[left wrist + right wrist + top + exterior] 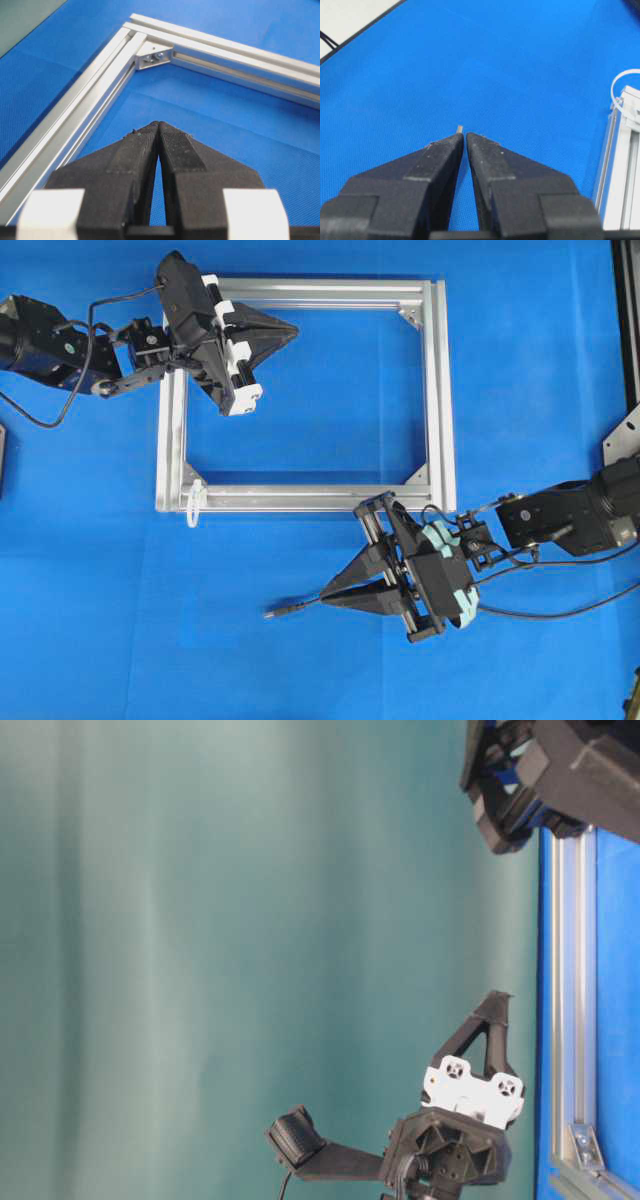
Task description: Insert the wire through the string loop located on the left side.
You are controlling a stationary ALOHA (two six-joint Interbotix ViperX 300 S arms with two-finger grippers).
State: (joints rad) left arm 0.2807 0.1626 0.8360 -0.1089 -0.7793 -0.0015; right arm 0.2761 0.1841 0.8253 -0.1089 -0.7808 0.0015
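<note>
On the blue tabletop lies a rectangular silver aluminium frame, and the string loop, a thin whitish ring, hangs off its lower left corner in the overhead view; the right wrist view shows the same loop at the frame's end. The left gripper hovers over the frame's upper left part, its fingers pressed together with nothing between them, pointing toward a metal corner bracket. The right gripper sits below the frame, near its lower right corner, fingers closed on the wire. The black plug end sticks out leftward past the fingertips, its small metal tip just visible ahead of them. The plug is well apart from the loop, to the right of it and nearer the viewer.
</note>
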